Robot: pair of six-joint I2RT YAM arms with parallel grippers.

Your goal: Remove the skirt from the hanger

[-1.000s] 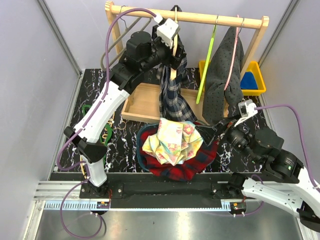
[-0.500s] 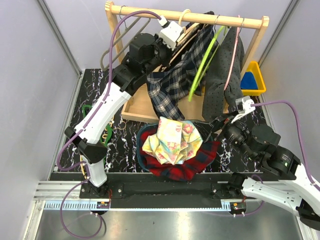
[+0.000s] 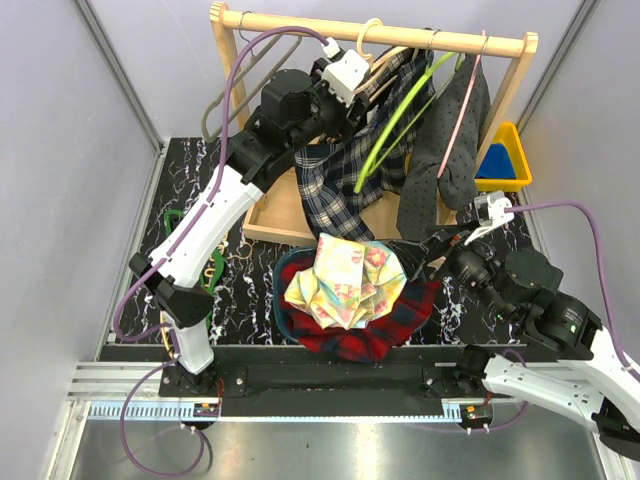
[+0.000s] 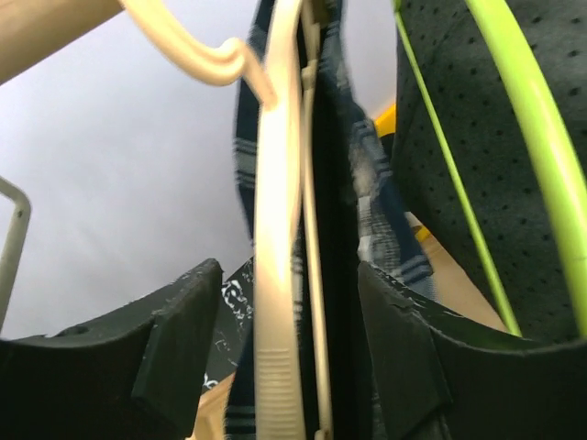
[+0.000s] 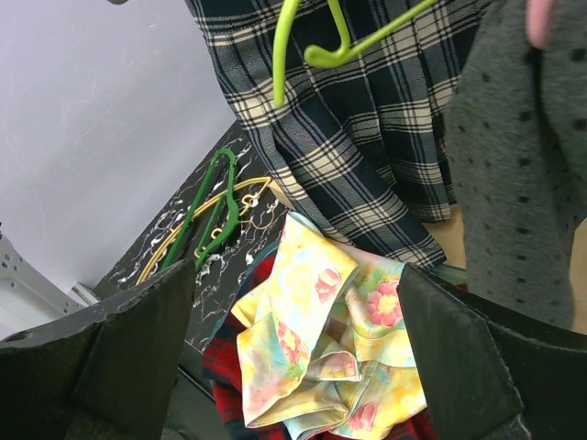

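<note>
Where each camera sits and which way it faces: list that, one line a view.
Top: above and behind the bases, looking down on the rack, table, left arm and right arm.
Left wrist: on the left arm, looking up the hanger and skirt between the left tool fingers.
Right wrist: low, facing the skirt across the floral cloth; open right tool at the corners.
Shared: all three show the skirt.

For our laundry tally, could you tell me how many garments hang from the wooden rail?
2: the plaid skirt on the cream hanger, and the grey dotted garment on the pink hanger to its right. Folds could hide another.
</note>
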